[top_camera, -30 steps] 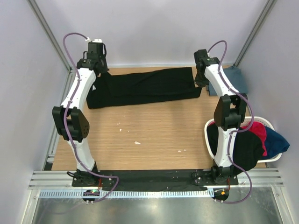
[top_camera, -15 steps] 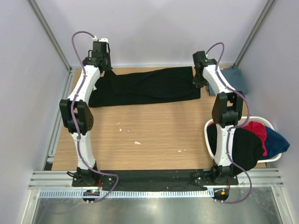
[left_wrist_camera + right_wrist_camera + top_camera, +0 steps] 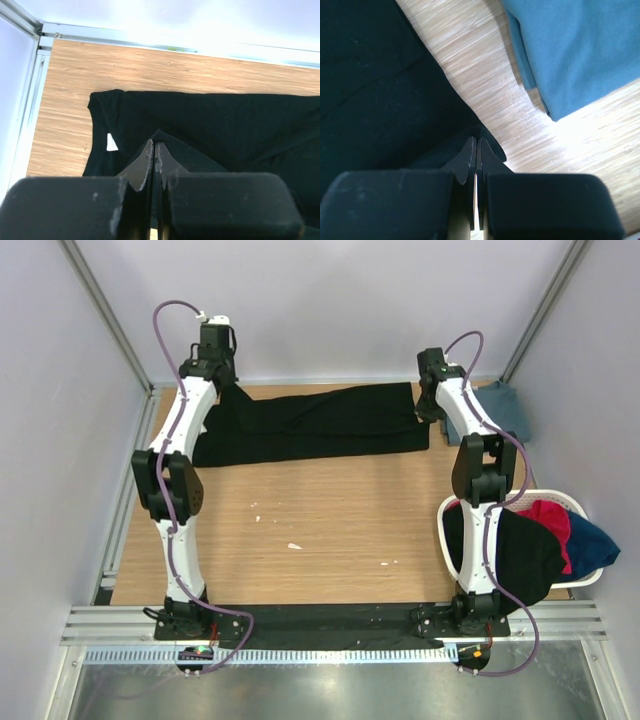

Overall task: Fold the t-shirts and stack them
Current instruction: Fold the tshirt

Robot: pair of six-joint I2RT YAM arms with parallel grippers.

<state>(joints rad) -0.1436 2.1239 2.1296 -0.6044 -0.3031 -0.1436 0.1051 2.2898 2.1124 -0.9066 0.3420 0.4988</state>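
A large black t-shirt (image 3: 315, 423) lies folded lengthwise across the far side of the table. My left gripper (image 3: 222, 383) is shut on its left end and holds a pinch of cloth raised; in the left wrist view the shirt (image 3: 220, 125) spreads beyond the shut gripper (image 3: 156, 147), with a white neck label (image 3: 112, 142). My right gripper (image 3: 430, 408) is shut on the shirt's right end; the right wrist view shows black cloth (image 3: 375, 95) at the gripper (image 3: 476, 145). A folded slate-blue t-shirt (image 3: 505, 410) lies at the far right, also in the right wrist view (image 3: 575, 50).
A white basket (image 3: 585, 575) at the near right holds black, magenta-red (image 3: 550, 520) and blue (image 3: 595, 545) shirts. Small white specks (image 3: 293, 546) lie on the wooden table (image 3: 320, 530). Walls and metal frame rails close in the far and side edges.
The left gripper has moved slightly toward the far edge with the black shirt's left end. The left arm has stretched out more.
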